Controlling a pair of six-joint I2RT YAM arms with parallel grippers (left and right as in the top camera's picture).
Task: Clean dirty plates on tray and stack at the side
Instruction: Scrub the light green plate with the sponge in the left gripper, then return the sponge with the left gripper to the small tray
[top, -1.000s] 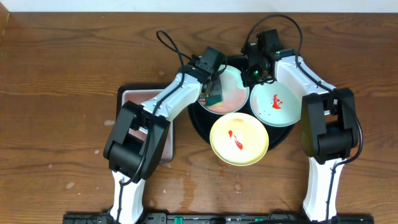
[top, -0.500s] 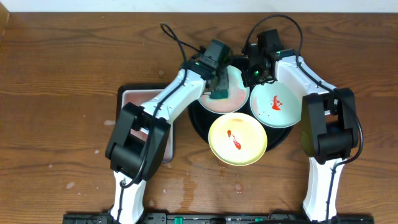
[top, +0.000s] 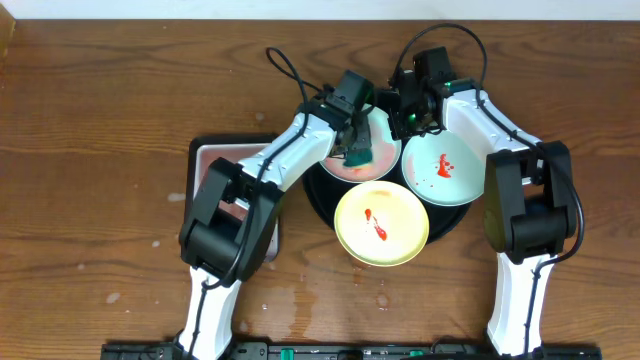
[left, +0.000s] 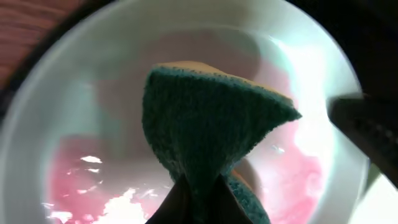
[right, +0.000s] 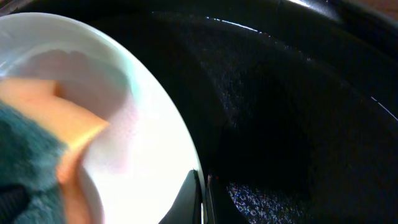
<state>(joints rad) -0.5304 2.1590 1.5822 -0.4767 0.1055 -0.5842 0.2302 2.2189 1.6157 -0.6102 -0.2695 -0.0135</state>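
The mint-green plate (top: 382, 148) at the back of the tray (top: 322, 207) is pinched at its rim by the closed right fingers (right: 185, 202) while the left fingers (left: 177, 205) clamp a green sponge (left: 205, 118) onto its pink smear, so hard scrubbing could wrench it loose.

On the tabletop (top: 100, 120) the tray (top: 322, 208) lies at centre rear between my two arms, with a small rectangular tray (top: 215, 157) just beside it on my left, partly under my left arm. In the tray sit the rear-left plate (top: 380, 150) and the rear-right plate (top: 442, 168) side by side, and the front plate (top: 382, 224) before them, its near edge over the tray's near rim. The sponge (left: 205, 124), pinched in my left fingers (left: 176, 202), rests on the rear-left plate, whose right rim lies between my right fingers (right: 186, 202).
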